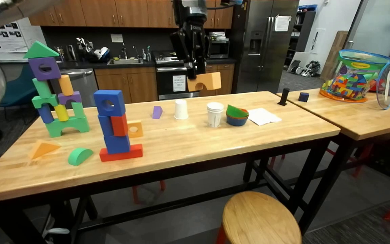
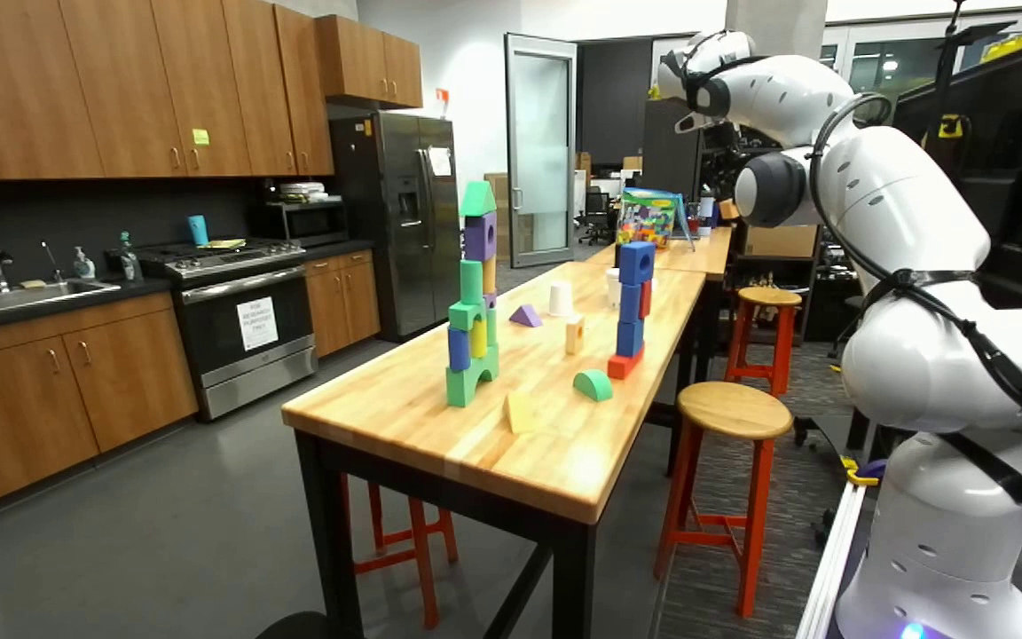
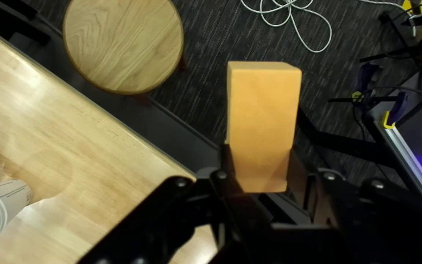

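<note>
The hand point(image 1: 195, 70) holds one orange arch block point(image 1: 213, 80) in the air, higher than the surface point(image 1: 181, 142), where two block towers point(image 1: 117, 126) point(image 1: 42, 88) stand with four loose blocks point(image 1: 157, 112) point(image 1: 140, 132) point(image 1: 80, 156) point(image 1: 44, 149) near them.

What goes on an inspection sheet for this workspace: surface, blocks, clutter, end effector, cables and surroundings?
Surface: wooden table, pale and glossy.
Blocks: orange arch block held in the air; blue-and-red stack and taller multicolored stack upright; green half-round block loose on the table.
Clutter: paper cups, stacked bowls, white sheet on the table.
End effector: clamped on the orange arch block.
Cables: black cable strapped along the arm; pale cord on the floor.
Surroundings: stools beside the table; stove and refrigerator across the room.
</note>
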`<action>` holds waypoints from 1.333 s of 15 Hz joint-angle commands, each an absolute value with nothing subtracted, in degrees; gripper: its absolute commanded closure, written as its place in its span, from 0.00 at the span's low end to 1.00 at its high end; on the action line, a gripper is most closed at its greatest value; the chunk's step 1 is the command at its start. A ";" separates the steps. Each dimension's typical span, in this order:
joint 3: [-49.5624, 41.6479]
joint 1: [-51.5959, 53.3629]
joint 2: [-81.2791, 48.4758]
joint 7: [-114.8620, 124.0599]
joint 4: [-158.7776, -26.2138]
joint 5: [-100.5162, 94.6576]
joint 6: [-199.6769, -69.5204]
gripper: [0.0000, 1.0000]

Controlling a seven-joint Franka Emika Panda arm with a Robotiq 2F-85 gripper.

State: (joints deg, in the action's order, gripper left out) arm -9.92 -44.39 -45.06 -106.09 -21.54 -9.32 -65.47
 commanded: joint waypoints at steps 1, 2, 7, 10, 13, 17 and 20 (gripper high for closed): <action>-9.25 -46.36 -44.35 -114.60 -19.69 -9.56 -67.60 0.85; -9.64 -46.34 -42.66 -117.87 -21.48 -10.34 -69.88 0.85; -9.61 -48.94 -37.46 -133.60 -21.83 -10.27 -75.78 0.85; -9.66 -49.40 -33.98 -141.99 -21.93 -10.19 -77.73 0.85; -9.64 -48.13 -31.21 -147.43 -22.33 -10.16 -78.10 0.85; -1.75 -43.81 -30.52 -149.03 -21.73 -19.31 -79.18 0.85; 3.18 -41.13 -30.06 -149.15 -22.63 -24.50 -80.09 0.85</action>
